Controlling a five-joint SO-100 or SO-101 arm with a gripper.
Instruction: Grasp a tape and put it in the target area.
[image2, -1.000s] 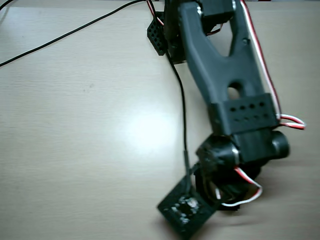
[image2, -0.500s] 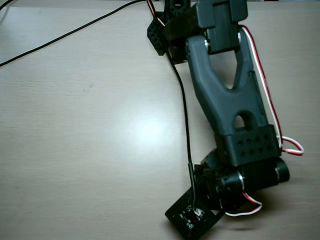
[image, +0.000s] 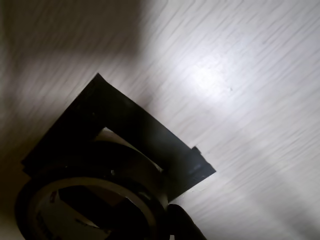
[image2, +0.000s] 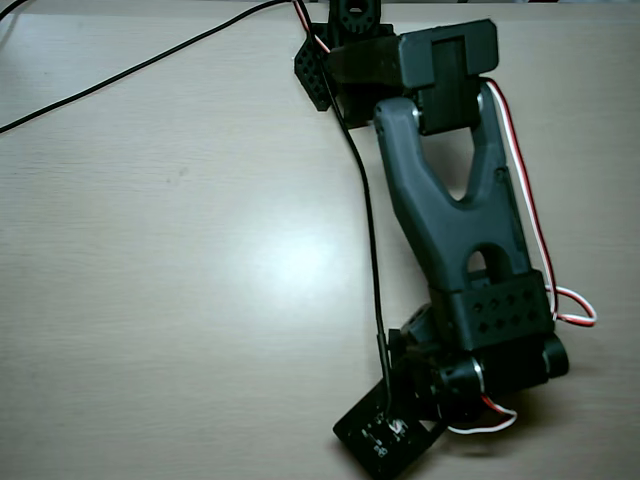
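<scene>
The wrist view was dim and motion-blurred, a glare patch whitening the table (image: 215, 80) beyond the shadowed target area (image: 145, 130) (corners darkest); overhead, soft even light left a pale sheen left of the arm (image2: 450, 220).

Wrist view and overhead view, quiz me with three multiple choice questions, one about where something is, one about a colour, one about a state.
1. In the wrist view, where is the tape relative to the target area?
A. Overlapping its lower part
B. Far off on bare table
C. Not in view

2. What colour are the strips of the target area?
A. White
B. Black
C. Red

3. In the overhead view, what is the arm doing?
A. Folded back at its base
C. Lying flat on the table
B. Stretched out over the table, wrist pointing down

Answers: 1 A, the ring covers the square's near edge at the lower left. 2 B, the outline is dark against the pale wood. 3 B, the arm reaches from the top edge toward the bottom.
</scene>
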